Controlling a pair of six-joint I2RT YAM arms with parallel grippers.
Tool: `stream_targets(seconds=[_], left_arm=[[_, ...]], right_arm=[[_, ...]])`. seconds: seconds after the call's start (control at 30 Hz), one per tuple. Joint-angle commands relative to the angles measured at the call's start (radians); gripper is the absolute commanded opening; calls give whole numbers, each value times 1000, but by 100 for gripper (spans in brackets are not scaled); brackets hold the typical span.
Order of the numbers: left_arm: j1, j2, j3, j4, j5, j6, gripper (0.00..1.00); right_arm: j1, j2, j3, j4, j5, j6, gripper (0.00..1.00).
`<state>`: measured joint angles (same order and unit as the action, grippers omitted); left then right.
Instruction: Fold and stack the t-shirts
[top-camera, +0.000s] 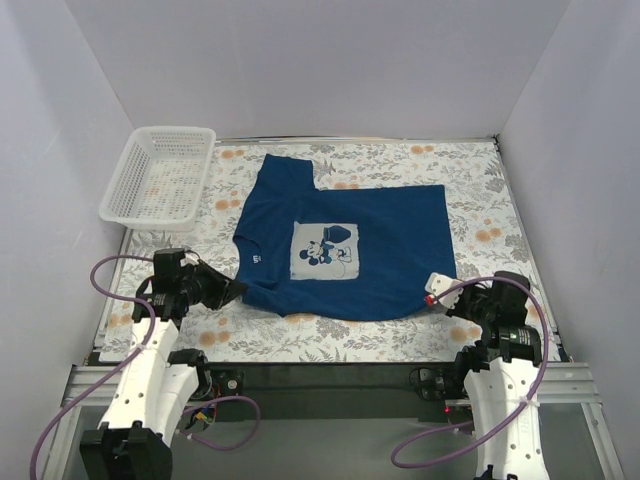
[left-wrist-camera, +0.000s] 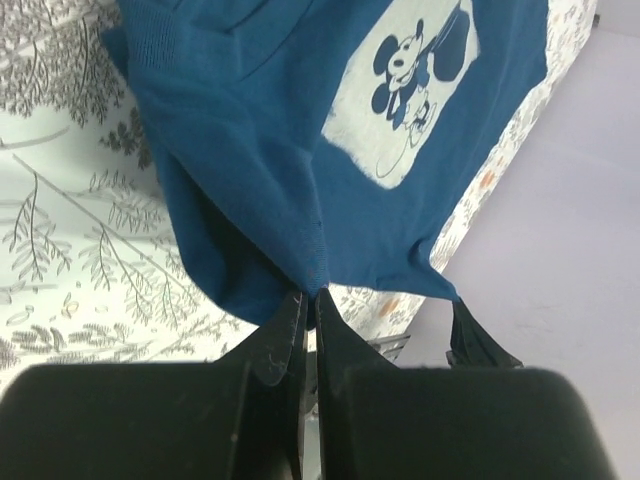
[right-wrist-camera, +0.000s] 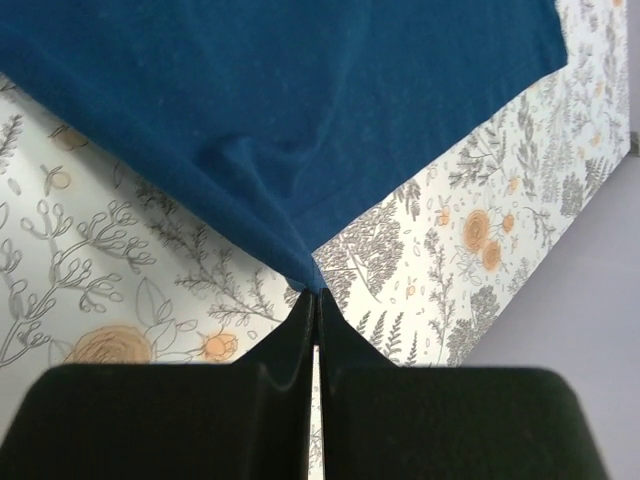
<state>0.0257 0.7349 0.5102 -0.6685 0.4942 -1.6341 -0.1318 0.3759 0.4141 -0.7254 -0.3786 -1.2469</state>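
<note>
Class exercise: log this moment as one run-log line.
left gripper: shut on t-shirt, near-left edge | right gripper: shut on t-shirt, near-right corner | t-shirt: spread, print up | basket: far left

The t-shirt (top-camera: 345, 240) lies mid-way on the bench (top-camera: 480, 200), with the basket (top-camera: 120, 180) at its 10 o'clock. The left tool (top-camera: 238, 289) meets its 8 o'clock corner, the right tool (top-camera: 432, 296) its 4 o'clock corner.

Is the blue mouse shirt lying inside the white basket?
No, the navy t-shirt lies spread out on the flowery table, beside the white basket and not in it.
</note>
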Motion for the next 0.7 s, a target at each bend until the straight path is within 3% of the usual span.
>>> stream_targets(seconds=[0.0,0.13,0.17,0.23,0.27,0.3,0.43,0.53,0.57,0.67], left_arm=[[-16,-49,80,-120,8,34,0],[-53,-133,160,-171,1,74,0],[-53,-150,175,-171,1,89,10],[-53,-167,224,-186,-25,144,32],[-53,-167,241,-213,-43,160,45],[-53,-167,260,-223,-54,187,51],[-53,-170,312,-180,-49,221,65],[-53,-115,314,-44,-22,217,66],[-53,-94,273,107,30,203,66],[-55,59,228,405,89,194,65]], right_arm=[[-6,-22,43,-107,21,-55,1],[-6,-32,101,-114,-6,3,1],[-6,-14,117,-115,-17,21,18],[-6,20,152,-114,-46,67,41],[-6,56,184,-112,-71,76,61],[-6,75,201,-109,-83,87,65],[-6,188,281,-68,-169,183,71],[-6,312,321,90,-209,347,73],[-5,396,327,215,-206,532,72],[-5,588,368,357,-183,833,65]])
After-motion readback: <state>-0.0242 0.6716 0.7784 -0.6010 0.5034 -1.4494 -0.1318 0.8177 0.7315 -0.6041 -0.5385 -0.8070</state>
